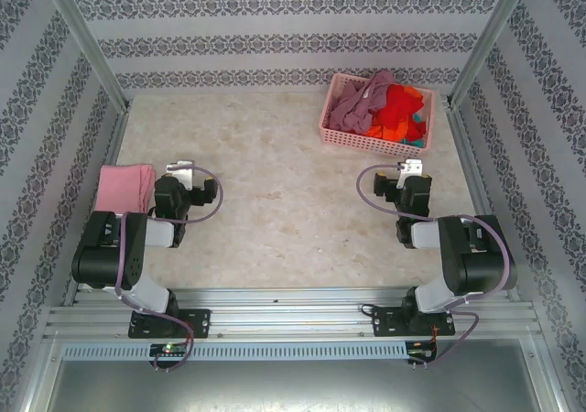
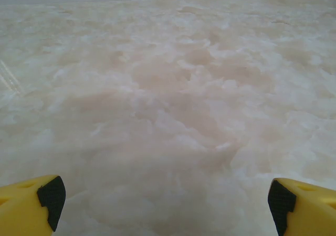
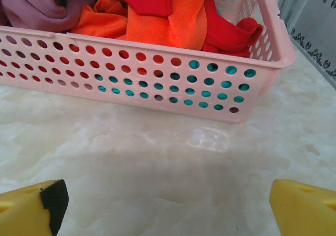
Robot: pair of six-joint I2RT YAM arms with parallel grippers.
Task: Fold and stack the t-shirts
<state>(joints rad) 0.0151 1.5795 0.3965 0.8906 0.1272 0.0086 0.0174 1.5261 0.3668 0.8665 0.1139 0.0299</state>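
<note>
The left gripper (image 2: pixel 167 203) and right gripper (image 3: pixel 167 200) are held wide open and empty. Just ahead of the right one, t-shirts (image 3: pixel 157 21) are heaped in a basket (image 3: pixel 157 84); a pink shirt (image 1: pixel 125 185) lies beside the left. The cloth is judged light and limp, best pinched at a raised fold.

No text, label, brand, number or sign can be read anywhere. The grey-and-white striped wall panels (image 1: pixel 275 41) carry ornamental floral bands, not lettering. The pink perforated plastic basket (image 3: pixel 131 44) bears no marking.
</note>
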